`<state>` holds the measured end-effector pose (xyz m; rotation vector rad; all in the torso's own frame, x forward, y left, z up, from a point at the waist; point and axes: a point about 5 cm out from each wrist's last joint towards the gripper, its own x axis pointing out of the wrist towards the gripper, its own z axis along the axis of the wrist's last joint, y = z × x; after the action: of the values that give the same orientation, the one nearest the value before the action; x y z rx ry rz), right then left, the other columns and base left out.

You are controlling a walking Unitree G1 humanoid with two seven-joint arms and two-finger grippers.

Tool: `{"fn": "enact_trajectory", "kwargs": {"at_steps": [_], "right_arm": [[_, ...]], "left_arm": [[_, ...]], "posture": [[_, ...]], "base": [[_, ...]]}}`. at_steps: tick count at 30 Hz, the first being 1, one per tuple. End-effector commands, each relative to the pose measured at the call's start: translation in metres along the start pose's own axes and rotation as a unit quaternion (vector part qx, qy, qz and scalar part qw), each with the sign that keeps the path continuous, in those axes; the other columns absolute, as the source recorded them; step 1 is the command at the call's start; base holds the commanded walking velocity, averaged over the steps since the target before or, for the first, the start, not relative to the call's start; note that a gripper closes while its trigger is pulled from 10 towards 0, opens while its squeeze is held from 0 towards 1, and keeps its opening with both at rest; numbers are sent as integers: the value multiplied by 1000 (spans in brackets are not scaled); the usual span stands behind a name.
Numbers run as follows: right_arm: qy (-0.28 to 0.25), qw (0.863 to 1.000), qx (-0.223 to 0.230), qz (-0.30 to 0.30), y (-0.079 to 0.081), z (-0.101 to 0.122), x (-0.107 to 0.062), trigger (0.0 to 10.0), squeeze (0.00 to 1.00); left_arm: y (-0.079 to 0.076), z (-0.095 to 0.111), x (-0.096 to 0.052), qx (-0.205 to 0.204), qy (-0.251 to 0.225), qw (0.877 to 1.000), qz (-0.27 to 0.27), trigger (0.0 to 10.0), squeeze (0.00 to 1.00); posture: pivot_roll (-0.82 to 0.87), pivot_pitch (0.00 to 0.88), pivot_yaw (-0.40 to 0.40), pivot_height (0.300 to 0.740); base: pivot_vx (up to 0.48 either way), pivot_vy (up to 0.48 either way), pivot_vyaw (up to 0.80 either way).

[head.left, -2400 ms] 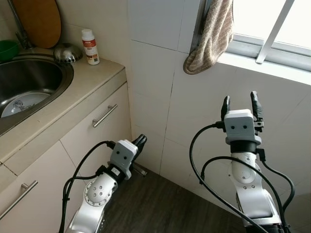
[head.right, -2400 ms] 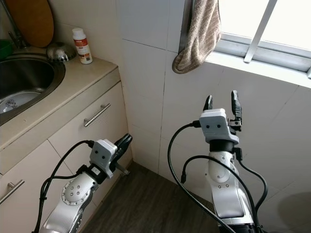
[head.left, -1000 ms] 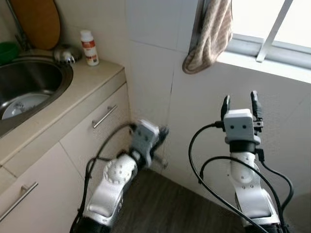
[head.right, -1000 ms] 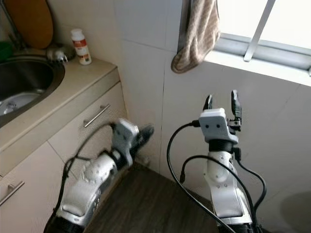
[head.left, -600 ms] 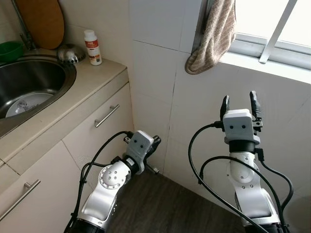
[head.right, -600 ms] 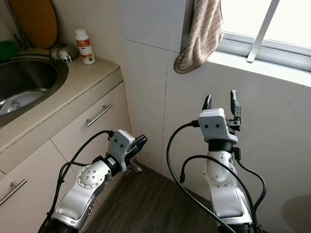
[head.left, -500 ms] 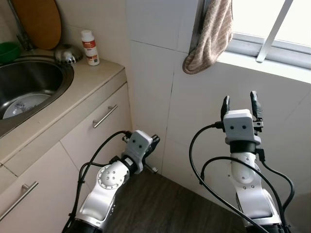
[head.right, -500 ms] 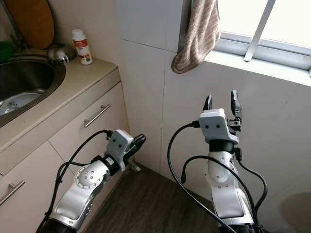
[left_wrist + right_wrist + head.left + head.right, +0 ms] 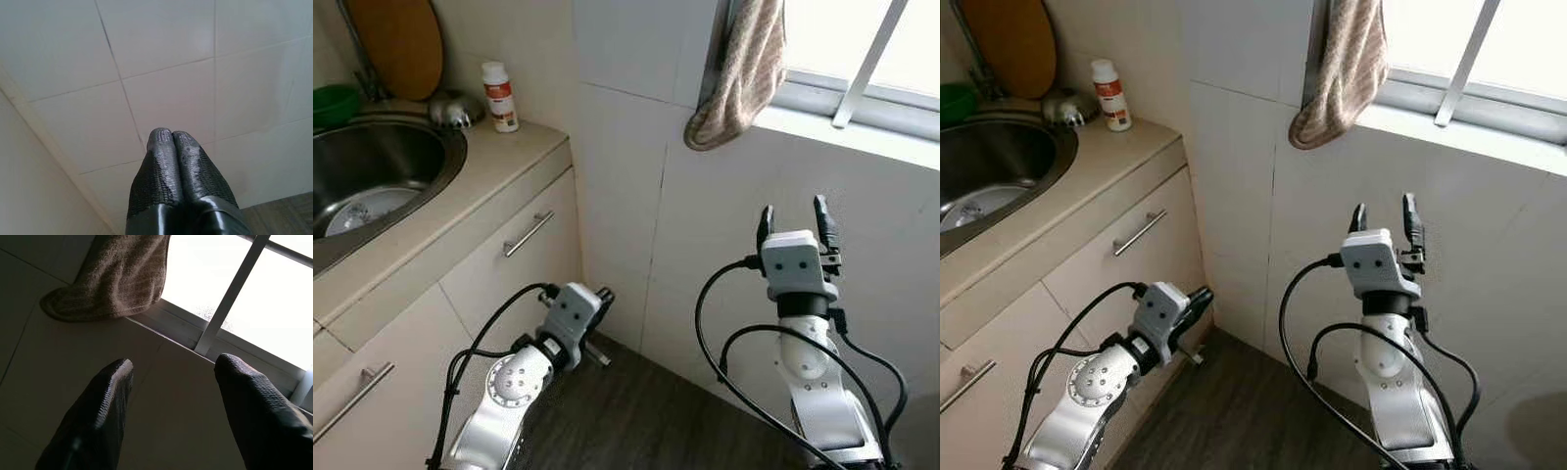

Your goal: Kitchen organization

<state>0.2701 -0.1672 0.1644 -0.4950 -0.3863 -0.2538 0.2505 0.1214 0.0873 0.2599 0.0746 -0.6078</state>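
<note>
White wall tiles [image 9: 617, 147] are met at a corner by a beige counter [image 9: 480, 166] in which a steel sink [image 9: 372, 176] is set, with drawers [image 9: 509, 255] below it. Relative to the sink, a white bottle [image 9: 499, 96], a small metal bowl [image 9: 455, 108] and a round wooden board [image 9: 396, 44] are found at the far rim, all well apart from both arms. A brown towel [image 9: 744, 69] is hung from the window frame [image 9: 862, 69], away from the sink.

Nothing is held, so the chief risk is judged to be collision: the left tool [image 9: 602, 297] is carried low, just beside the drawers below the sink, and a careless swing or step could knock it against the drawer front or the tiled wall. The cables [image 9: 724, 323] looped at the right arm could snag if it is raised toward the towel.

The left tool is pointed toward the wall corner, its fingers [image 9: 171, 171] pressed together and empty. The right tool [image 9: 792, 217] is held upright before the tiles beneath the window, its fingers [image 9: 102, 406] spread wide on nothing.
</note>
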Motion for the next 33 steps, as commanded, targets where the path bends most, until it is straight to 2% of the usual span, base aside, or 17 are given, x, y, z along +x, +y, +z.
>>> {"fn": "enact_trajectory", "kwargs": {"at_steps": [1, 5, 15, 20, 33], "right_arm": [[18, 1000, 13, -5, -2, -4, 2, 10000, 0], [56, 998, 10, -18, -5, -15, -1, 10000, 0], [61, 998, -5, -12, -17, -20, -5, 10000, 0], [65, 998, -16, 3, -18, -22, -11, 10000, 0], [72, 997, -14, 8, -15, -22, -11, 10000, 0]], "left_arm": [[1, -2, -1, -8, 0, 1000, -2, 10000, 0], [1, -2, -1, -10, -3, 1000, -1, 10000, 0], [2, -2, 0, -19, -6, 1000, -2, 10000, 0], [2, -2, 1, -20, -6, 1000, -4, 10000, 0], [1, -4, 2, -20, -3, 1000, -8, 10000, 0]], "posture": [[86, 0, -44, 740], [86, 0, -44, 740], [89, 0, -45, 740], [88, 0, -44, 740], [89, 0, -41, 740]], "base": [[0, 0, 0], [0, 0, -800], [0, 0, -800], [0, 0, -800], [0, 0, -800]]}}
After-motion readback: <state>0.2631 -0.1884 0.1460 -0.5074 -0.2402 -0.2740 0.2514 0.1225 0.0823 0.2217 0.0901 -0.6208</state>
